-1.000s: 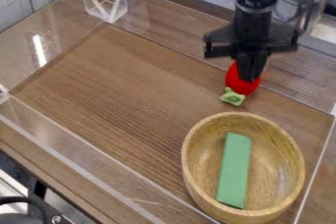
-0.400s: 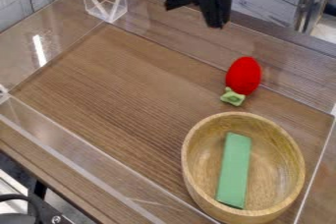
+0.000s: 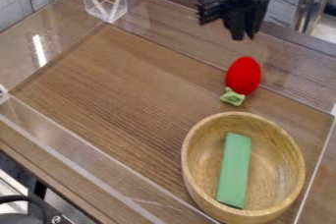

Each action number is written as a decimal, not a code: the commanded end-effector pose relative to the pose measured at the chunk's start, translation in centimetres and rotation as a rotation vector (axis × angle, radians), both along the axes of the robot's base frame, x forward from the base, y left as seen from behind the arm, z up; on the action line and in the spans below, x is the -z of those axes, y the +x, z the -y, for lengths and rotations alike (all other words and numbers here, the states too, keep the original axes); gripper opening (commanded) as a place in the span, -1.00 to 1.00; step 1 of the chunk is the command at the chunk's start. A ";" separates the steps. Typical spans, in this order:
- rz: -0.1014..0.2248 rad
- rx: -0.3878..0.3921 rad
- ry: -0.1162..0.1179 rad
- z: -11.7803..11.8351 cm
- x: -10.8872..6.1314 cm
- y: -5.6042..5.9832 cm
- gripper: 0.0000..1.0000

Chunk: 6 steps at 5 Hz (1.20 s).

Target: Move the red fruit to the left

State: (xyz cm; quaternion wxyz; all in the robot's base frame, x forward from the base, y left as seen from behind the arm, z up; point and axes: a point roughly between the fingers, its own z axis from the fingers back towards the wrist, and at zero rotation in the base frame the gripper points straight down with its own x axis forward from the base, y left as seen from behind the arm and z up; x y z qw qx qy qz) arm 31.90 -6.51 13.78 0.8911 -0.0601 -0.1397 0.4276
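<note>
Your bowl: wooden, front right, holds flat green block lying lengthwise inside. Fruit outside bowl, on table just behind it, green cap toward you. Gripper above and behind fruit, clear of it, empty; dark and blurred, jaws look closed. Arm cut off at top edge.

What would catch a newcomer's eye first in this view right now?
Probably the red fruit, matte against the brown wooden table, lying right of centre with its green cap toward the camera and nothing touching it. Next, the wooden bowl in the lower right corner with a flat green block lying inside. The dark gripper hangs above and behind the fruit at the top edge, clear of it.
</note>
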 end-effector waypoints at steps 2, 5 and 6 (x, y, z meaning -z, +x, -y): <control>0.018 -0.124 0.018 0.7 0.1 0.5 1.00; -0.028 -0.156 0.074 1.2 2.6 1.6 1.00; -0.040 -0.127 0.093 0.5 4.9 0.9 1.00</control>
